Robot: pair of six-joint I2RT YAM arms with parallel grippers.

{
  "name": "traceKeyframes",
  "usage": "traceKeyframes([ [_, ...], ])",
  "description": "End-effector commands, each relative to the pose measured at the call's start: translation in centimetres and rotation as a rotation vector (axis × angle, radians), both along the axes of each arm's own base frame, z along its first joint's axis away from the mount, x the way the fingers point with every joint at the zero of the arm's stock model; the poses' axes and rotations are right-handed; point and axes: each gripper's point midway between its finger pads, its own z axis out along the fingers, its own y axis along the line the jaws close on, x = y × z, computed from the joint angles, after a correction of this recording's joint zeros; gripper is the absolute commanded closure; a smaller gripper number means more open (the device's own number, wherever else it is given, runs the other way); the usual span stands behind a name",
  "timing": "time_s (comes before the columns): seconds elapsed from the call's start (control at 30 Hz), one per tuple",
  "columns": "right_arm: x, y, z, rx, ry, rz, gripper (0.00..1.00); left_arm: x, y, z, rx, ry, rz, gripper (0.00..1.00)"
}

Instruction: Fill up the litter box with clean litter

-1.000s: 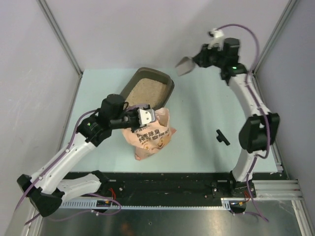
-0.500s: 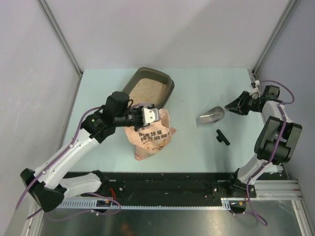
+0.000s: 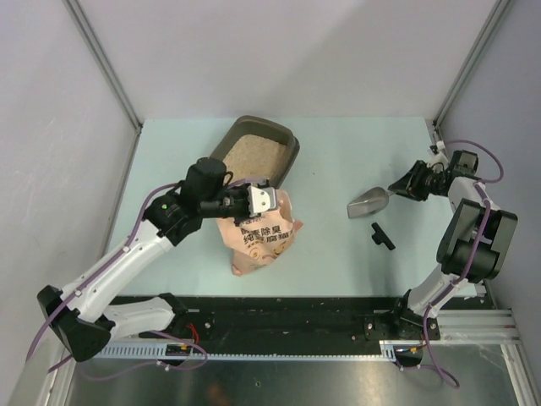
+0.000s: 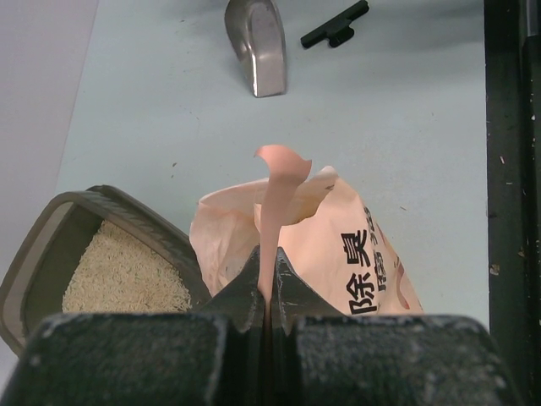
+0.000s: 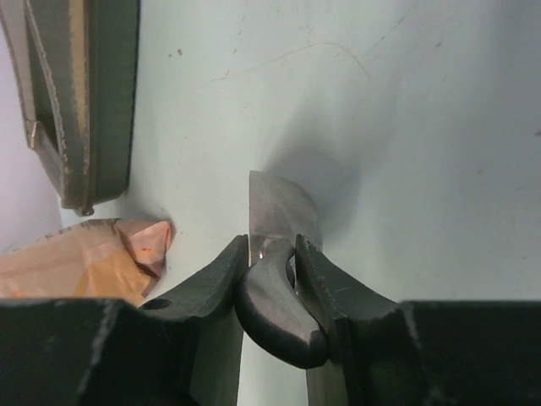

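Observation:
The dark litter box stands at the back of the table, its floor covered with beige clean litter. The left wrist view shows its rim and the litter. A salmon-pink bag stands against the box's near end. My left gripper is shut on the bag's upright top flap, pinched at the fingertips. My right gripper is shut on the dark handle of a grey metal scoop, low over the table at the right. The scoop's bowl points away from the gripper.
A small black T-shaped piece lies just in front of the scoop, also seen in the left wrist view. Grey walls and frame posts enclose the table. A black rail runs along the near edge.
The right arm swung the scoop from high over the back of the table down to the table's right side, then drew it slightly right. The left gripper and bag shifted a little right.

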Motion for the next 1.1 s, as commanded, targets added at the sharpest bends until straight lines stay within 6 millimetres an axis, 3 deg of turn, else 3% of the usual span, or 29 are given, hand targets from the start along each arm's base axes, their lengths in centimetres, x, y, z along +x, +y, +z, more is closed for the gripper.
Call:
traceKeyframes([
  [0.0, 1.6, -1.8, 0.4, -0.096, -0.075, -0.033, 0.61, -0.2, -2.0, 4.6, -0.114, -0.117, -0.078, 1.00],
  [0.03, 1.8, -2.3, 0.7, -0.130, -0.091, -0.048, 0.56, -0.1, -2.1, 4.5, -0.114, -0.114, -0.077, 1.00],
  [0.07, 1.9, -2.7, 1.1, -0.150, -0.102, -0.061, 0.44, -0.1, -2.2, 4.4, -0.112, -0.109, -0.081, 1.00],
  [0.17, 1.8, -4.1, 1.9, -0.263, -0.120, -0.102, 0.18, 0.1, -2.9, 5.0, -0.124, -0.110, -0.093, 1.00],
  [0.3, -0.5, -5.3, 1.4, -0.380, -0.020, -0.149, 0.14, 0.1, -4.0, 8.2, -0.188, -0.148, -0.117, 1.00],
  [0.43, -2.1, -5.2, 4.0, -0.483, -0.062, -0.177, 0.13, 0.3, -4.9, 9.7, -0.214, -0.154, -0.129, 1.00],
  [0.53, -2.8, -1.9, 8.3, -0.476, -0.224, -0.091, 0.14, 0.4, -5.9, 10.5, -0.233, -0.157, -0.155, 1.00],
  [0.6, -3.7, 2.3, 11.1, -0.389, -0.356, 0.052, 0.14, 0.8, -6.7, 11.1, -0.244, -0.164, -0.169, 1.00],
  [0.67, -4.5, 5.4, 12.3, -0.316, -0.419, 0.164, 0.16, 1.1, -7.3, 12.3, -0.260, -0.179, -0.180, 1.00],
  [0.7, -5.4, 8.0, 13.3, -0.265, -0.460, 0.253, 0.16, 1.0, -7.6, 12.6, -0.268, -0.180, -0.193, 1.00],
  [0.8, -6.8, 11.9, 13.8, -0.229, -0.494, 0.377, 0.17, 1.5, -8.7, 13.1, -0.275, -0.185, -0.212, 1.00],
  [0.9, -8.1, 14.2, 14.3, -0.168, -0.526, 0.480, 0.18, 1.6, -9.7, 13.5, -0.279, -0.200, -0.239, 1.00],
  [1.07, -9.5, 15.4, 14.5, -0.163, -0.607, 0.603, 0.18, 1.8, -10.4, 13.0, -0.273, -0.191, -0.251, 1.00],
])
